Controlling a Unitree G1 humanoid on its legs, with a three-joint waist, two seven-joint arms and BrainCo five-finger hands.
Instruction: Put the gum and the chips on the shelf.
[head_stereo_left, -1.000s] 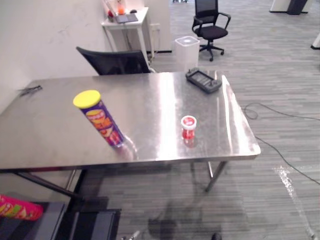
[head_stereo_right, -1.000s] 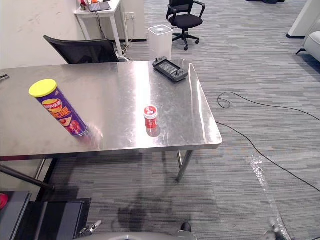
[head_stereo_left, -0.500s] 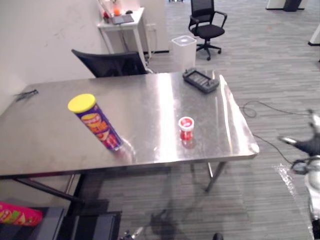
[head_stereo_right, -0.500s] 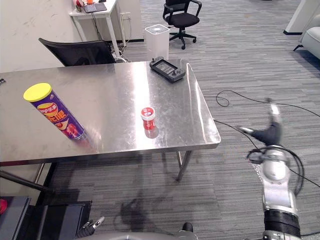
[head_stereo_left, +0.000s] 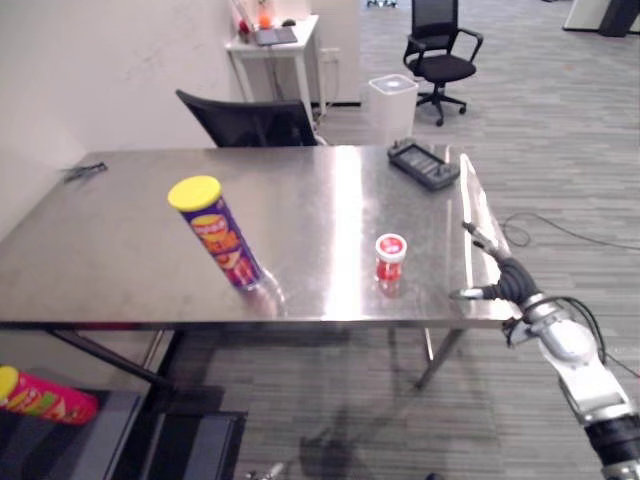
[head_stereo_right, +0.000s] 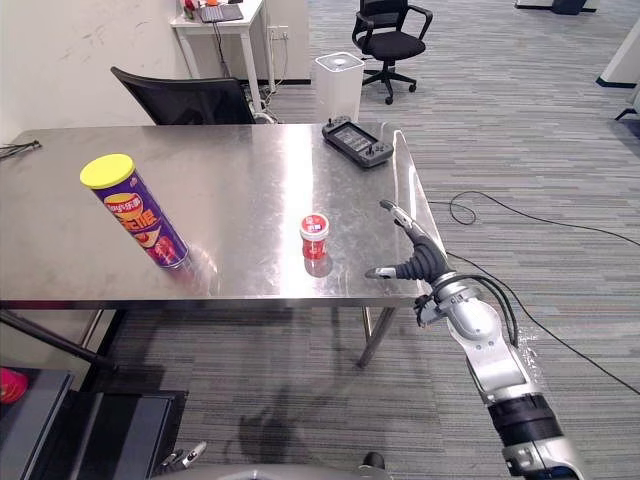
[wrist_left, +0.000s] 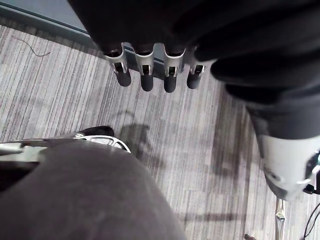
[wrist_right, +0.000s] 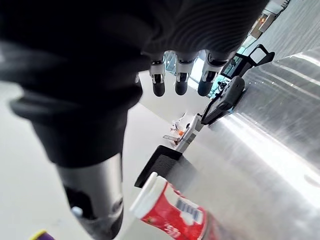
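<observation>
**One gum tub (head_stereo_left: 390, 257), one chips can (head_stereo_left: 220, 235) on the table (head_stereo_left: 100, 250)**

Both stand near the front edge, well apart, with bare steel between them. The right hand (head_stereo_right: 425, 262), fingers spread and holding nothing, hovers at the right edge near the gum tub. The left hand (wrist_left: 146, 80) hangs relaxed above the floor. One pink can (head_stereo_left: 45, 397) lies low at the left.

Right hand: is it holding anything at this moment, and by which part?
Nothing. The right hand is open beside the table edge, apart from the gum jar; the left hand is open too.
</observation>
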